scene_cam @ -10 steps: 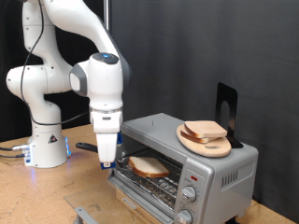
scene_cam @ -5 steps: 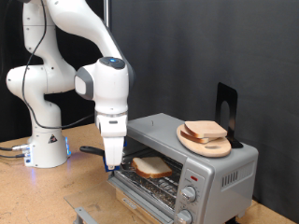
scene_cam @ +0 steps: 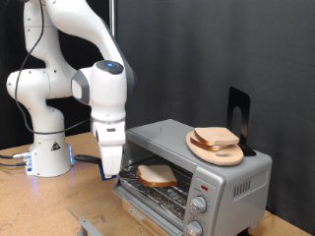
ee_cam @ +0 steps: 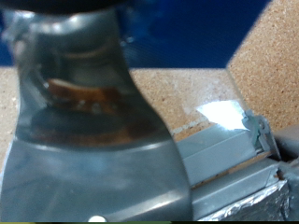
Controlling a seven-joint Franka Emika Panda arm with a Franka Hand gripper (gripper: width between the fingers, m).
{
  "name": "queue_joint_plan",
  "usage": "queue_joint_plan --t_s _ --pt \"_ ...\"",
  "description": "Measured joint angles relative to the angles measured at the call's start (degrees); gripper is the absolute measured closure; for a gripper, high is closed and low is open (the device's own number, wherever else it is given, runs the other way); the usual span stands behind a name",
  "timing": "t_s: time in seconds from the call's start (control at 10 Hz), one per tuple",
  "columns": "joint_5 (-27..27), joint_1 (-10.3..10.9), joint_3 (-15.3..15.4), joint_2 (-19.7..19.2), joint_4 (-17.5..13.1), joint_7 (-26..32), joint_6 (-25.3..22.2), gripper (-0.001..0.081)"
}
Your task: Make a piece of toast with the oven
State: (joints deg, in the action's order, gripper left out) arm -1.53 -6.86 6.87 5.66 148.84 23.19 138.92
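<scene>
The piece of toast (scene_cam: pixel 157 175) lies flat on the rack inside the silver-grey oven (scene_cam: pixel 231 177), seen through its front opening. My gripper (scene_cam: pixel 109 173) points down at the left end of the oven's front, right beside the opening and the door edge. The wrist view is filled by a grey shiny surface (ee_cam: pixel 93 159), the metal blade of the spatula my gripper holds, very close, with a brown bread-like shape (ee_cam: pixel 84 91) showing in it. No fingers can be made out in the wrist view.
On top of the oven rests a round wooden plate (scene_cam: pixel 202 150) with two more bread slices (scene_cam: pixel 215 138). A black stand (scene_cam: pixel 239 110) rises behind it. The robot base (scene_cam: pixel 44 147) stands at the exterior view's left on the cork-coloured table (ee_cam: pixel 271 56).
The gripper first went slightly down and towards the exterior view's right along the oven front, then came back left. The toast has shifted a little; the plate has not moved.
</scene>
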Motion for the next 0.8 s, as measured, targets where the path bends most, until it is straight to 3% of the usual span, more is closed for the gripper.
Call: queue_joint_plan --t_s 0.5,0.8 --pt "-3.83 -0.01 -1.18 1.35 2.51 0.60 2.88 0.0415" --pt "-4.23 0.26 -0.22 1.68 1.64 -0.72 4.14 0.0415"
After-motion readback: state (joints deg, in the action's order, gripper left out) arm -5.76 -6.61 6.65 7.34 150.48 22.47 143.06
